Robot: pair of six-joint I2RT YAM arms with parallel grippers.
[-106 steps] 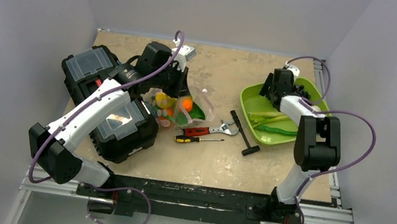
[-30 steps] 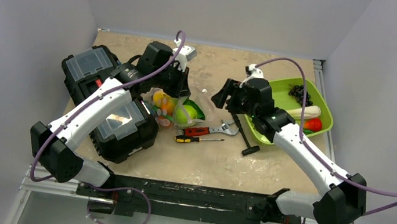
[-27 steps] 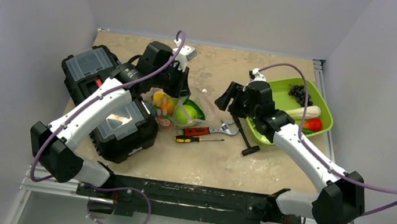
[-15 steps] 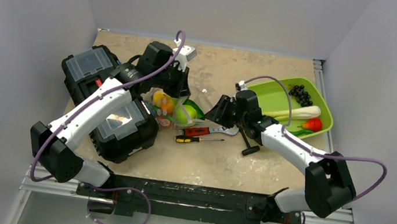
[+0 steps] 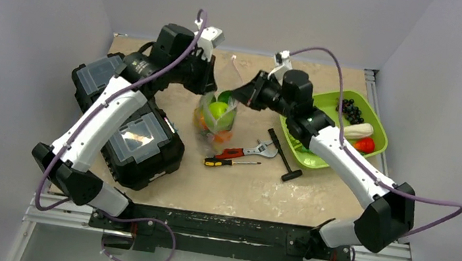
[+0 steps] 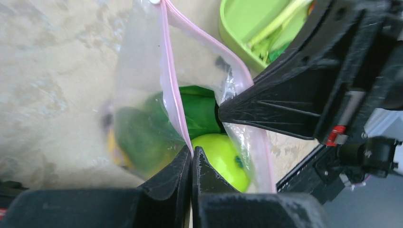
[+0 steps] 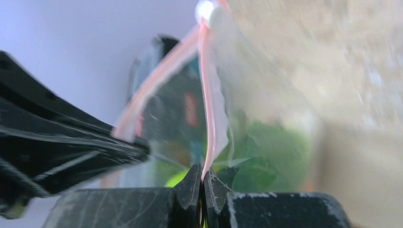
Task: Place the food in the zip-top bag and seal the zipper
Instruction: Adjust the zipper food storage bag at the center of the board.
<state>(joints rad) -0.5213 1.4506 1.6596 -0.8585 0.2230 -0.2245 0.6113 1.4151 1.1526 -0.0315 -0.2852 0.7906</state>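
Bag (image 5: 215, 118) is hung beneath both grippers, above the middle of the bench; left gripper (image 6: 191, 151) and right gripper (image 7: 201, 173) are each clamped on its zipper (image 6: 169, 85).

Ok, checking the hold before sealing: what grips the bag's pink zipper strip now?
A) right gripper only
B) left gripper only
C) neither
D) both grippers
D: in the wrist views the left gripper and right gripper are each shut on a lip of the zipper.

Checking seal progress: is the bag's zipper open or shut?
Open. The zipper has its two pink strips spread apart, the green apple visible between them.
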